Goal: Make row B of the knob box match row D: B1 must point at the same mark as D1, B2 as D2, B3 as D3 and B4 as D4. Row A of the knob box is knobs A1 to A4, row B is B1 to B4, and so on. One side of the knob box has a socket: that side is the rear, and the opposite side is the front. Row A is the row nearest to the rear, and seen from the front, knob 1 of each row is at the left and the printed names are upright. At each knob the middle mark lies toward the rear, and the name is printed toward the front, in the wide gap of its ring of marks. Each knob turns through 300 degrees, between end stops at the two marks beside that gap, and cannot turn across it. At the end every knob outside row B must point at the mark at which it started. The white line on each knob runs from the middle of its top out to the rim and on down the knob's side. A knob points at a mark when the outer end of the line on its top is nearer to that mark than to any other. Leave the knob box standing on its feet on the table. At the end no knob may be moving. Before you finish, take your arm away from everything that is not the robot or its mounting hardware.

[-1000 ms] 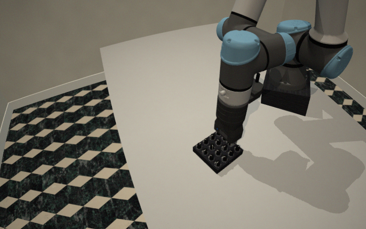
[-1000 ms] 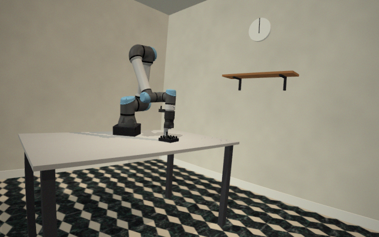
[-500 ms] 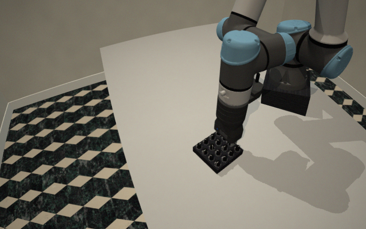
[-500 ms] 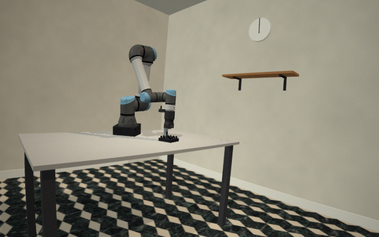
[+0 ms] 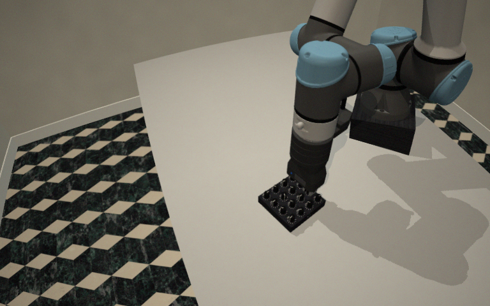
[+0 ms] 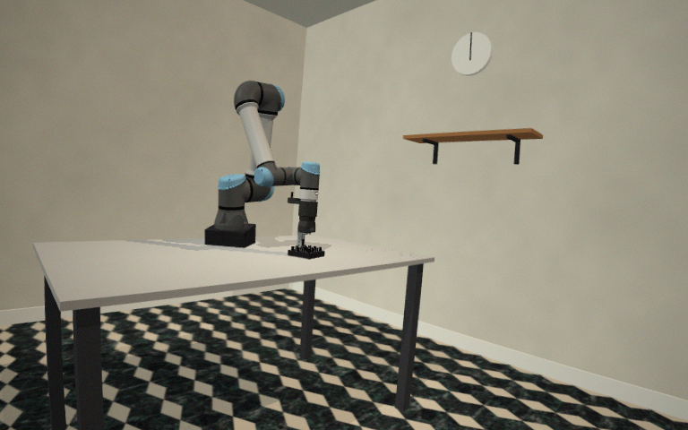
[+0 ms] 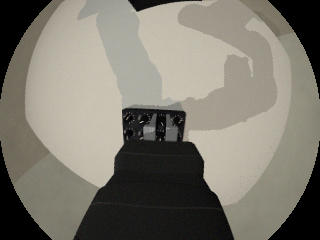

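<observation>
The black knob box [image 5: 285, 220] [image 6: 305, 253] [image 7: 125, 112] stands on the table with its rows of small black knobs facing up. My gripper [image 5: 308, 189] [image 6: 303, 245] [image 7: 161, 120] points straight down onto the box, near its edge closest to the robot base. In the wrist view the two grey fingers stand on either side of one knob [image 7: 161, 122] with a white line, and they are closed on it. I cannot read which knob it is; the names and marks are too small. The gripper body hides the nearer rows in the wrist view.
The robot's black base block [image 5: 383, 135] [image 6: 229, 236] stands on the white table [image 5: 216, 126] [image 6: 151, 269] behind the box. The table edge [image 5: 159, 187] runs to the left of the box, with checkered floor beyond. A wall shelf [image 6: 471, 135] and clock are far off.
</observation>
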`<state>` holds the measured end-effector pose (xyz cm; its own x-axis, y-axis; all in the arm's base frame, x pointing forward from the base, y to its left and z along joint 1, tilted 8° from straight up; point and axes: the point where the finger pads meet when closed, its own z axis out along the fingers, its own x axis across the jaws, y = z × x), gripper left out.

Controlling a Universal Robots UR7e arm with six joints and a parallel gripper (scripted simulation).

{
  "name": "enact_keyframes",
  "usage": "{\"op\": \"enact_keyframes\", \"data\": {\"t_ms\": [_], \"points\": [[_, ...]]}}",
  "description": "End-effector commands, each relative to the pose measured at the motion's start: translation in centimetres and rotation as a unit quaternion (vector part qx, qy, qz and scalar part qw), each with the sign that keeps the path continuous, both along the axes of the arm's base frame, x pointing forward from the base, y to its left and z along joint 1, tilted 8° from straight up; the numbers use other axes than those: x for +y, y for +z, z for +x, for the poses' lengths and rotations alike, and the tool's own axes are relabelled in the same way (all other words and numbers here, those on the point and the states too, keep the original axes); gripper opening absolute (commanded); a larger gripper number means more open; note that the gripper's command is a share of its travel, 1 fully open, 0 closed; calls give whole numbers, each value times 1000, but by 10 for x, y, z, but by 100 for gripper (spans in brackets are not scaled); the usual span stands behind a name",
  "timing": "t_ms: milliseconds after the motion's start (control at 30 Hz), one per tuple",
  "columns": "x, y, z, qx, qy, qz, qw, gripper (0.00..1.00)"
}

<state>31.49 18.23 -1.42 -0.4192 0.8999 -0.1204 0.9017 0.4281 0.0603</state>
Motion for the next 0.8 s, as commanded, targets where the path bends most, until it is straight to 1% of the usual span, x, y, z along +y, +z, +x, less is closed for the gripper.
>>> {"op": "enact_keyframes", "data": {"t_ms": [0,233,533,600,767], "points": [[0,0,0,1,14,-1,1000,30],[0,0,0,3,46,-5,999,30],[0,0,0,9,111,-12,994,30],[0,0,0,9,111,-12,994,30],[0,0,0,12,156,-16,988,30]]}}
